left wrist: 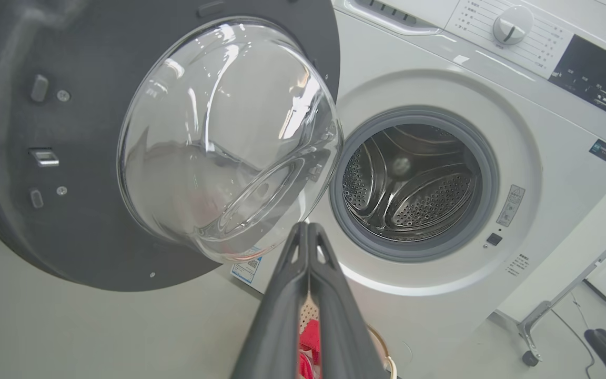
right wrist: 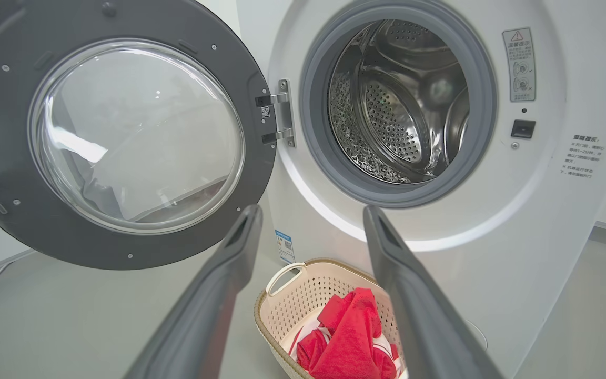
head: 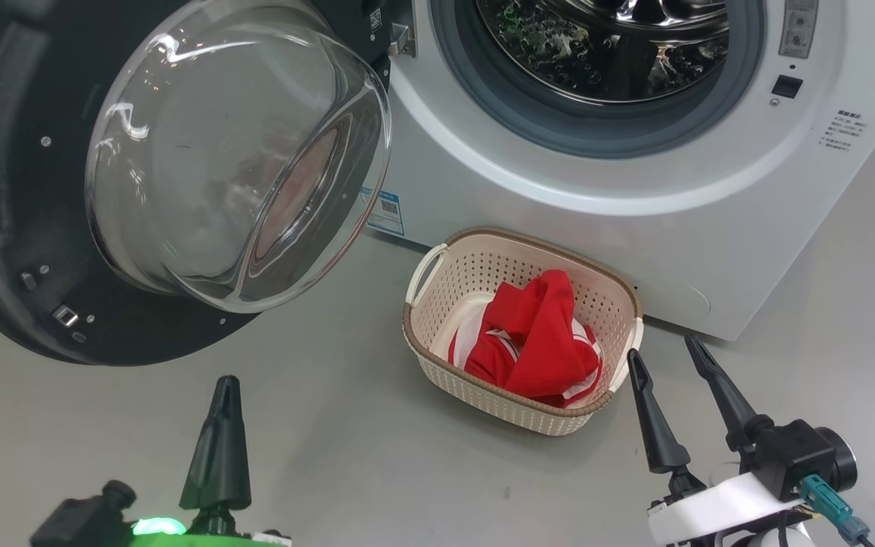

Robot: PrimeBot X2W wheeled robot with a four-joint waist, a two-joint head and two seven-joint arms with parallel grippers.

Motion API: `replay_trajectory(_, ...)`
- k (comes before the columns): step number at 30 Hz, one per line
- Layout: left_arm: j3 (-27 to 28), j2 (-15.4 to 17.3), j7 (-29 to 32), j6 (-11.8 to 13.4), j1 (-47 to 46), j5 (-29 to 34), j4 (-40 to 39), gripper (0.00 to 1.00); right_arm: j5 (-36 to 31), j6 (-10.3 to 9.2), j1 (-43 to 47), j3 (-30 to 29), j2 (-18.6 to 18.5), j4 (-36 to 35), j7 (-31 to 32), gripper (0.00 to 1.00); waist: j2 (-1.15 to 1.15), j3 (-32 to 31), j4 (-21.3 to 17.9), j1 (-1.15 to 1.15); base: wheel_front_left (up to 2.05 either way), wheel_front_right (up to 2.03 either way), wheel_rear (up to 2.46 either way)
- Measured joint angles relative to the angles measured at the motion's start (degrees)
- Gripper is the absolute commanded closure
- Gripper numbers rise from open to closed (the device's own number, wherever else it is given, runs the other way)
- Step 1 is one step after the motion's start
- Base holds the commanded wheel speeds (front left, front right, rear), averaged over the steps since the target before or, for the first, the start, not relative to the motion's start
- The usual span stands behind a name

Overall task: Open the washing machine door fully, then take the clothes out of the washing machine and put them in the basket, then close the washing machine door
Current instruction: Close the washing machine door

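The washing machine [head: 635,205] [left wrist: 440,295] [right wrist: 524,237] stands with its door [head: 20,228] [left wrist: 71,221] [right wrist: 13,210] swung wide open to the left, glass bowl bulging toward me. Its steel drum [head: 604,45] [left wrist: 413,184] [right wrist: 392,105] looks bare. The red clothes [head: 540,342] [right wrist: 347,337] lie in the cream basket [head: 483,266] [right wrist: 303,295] on the floor before the machine. My left gripper [head: 225,387] [left wrist: 308,226] is shut on nothing, low in front of the door. My right gripper [head: 661,349] [right wrist: 311,208] is open, just right of the basket.
Grey floor [head: 331,456] surrounds the basket. A wheeled stand's leg [left wrist: 545,310] and a cable lie right of the machine. The open door overhangs the floor at the left.
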Motion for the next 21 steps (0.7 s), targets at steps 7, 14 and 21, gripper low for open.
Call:
replay_trajectory(7, -0.05, -0.05, -0.09, -2.15, -2.53, -20.82, -8.17, 1.0, -0.79, 0.02, -0.08, -0.01, -0.1, -0.38, 0.0, 0.0, 0.0, 1.36, 0.28, 0.0, 0.0, 0.0, 0.0)
replay_trajectory(14, 6.78, -0.09, -0.26, -5.0, -8.29, -31.29, -10.21, 1.0, -1.16, 0.05, -0.42, -0.1, -0.89, -0.81, 0.0, 0.0, 0.0, 2.9, 0.39, 0.0, 0.0, 0.0, 0.0)
replay_trajectory(21, 16.79, -0.34, -0.53, -5.8, -12.83, -35.12, -11.87, 1.0, -1.2, 0.07, -1.41, -0.22, -1.07, -0.96, 0.01, 0.0, 0.0, 4.07, 0.53, 0.0, 0.0, 0.0, 0.0)
